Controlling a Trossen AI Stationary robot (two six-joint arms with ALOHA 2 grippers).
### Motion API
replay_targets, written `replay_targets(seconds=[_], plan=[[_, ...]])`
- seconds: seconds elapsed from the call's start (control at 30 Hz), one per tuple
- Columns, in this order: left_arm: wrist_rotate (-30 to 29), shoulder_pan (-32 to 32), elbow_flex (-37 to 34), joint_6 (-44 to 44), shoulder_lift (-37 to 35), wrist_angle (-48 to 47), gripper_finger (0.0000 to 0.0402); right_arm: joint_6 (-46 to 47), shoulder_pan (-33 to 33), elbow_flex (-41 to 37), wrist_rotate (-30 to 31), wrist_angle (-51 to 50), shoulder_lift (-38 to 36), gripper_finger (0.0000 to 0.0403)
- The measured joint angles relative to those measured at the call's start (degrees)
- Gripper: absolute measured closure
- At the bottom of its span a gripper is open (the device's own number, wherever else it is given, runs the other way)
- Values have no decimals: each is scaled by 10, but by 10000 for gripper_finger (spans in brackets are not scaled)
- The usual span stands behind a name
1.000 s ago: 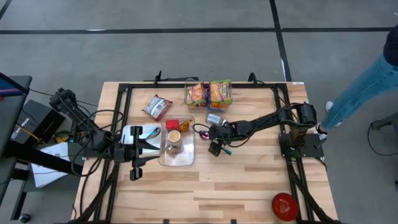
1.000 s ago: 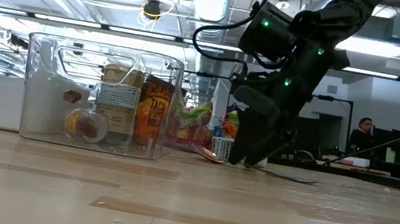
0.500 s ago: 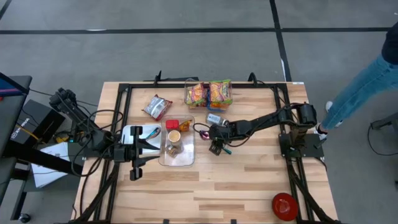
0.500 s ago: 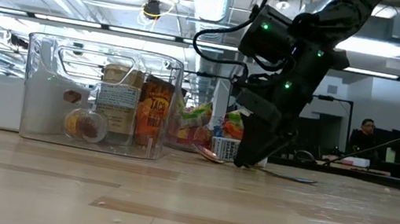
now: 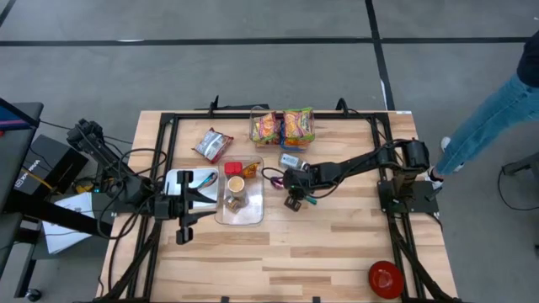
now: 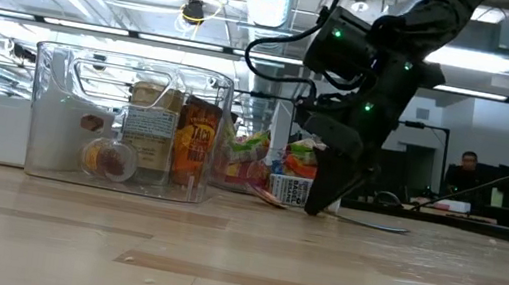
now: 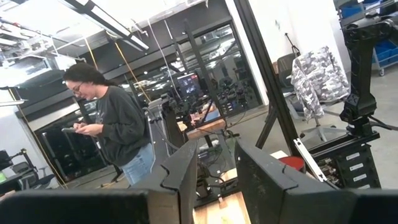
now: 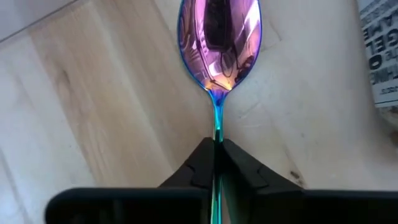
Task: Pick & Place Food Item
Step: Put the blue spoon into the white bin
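High view: right gripper sits low just beside the clear bin, on the side away from the left gripper, which idles on the bin's far side, jaws narrowly parted on nothing. Low view: right arm's fingertips down at table level. Right wrist view: jaws pinched on the spoon handle, bowl flat on the wood beside the bin, probably gripped low for a clean lift.

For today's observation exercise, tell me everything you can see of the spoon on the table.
The spoon looks like polished metal with an iridescent purple bowl and a thin blue-green handle. It lies on the wooden table, just right of the clear bin. The right gripper is shut on its handle, the bowl pointing away from the fingers.
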Motion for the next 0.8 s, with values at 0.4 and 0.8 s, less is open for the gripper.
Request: replay_targets(seconds=[0.4, 0.8], plan=[[-4, 3, 0, 5, 8, -33, 298, 22, 48, -3, -26, -90, -80, 399], [-14, 3, 2, 87, 63, 6, 292, 93, 136, -2, 77, -183, -194, 402]])
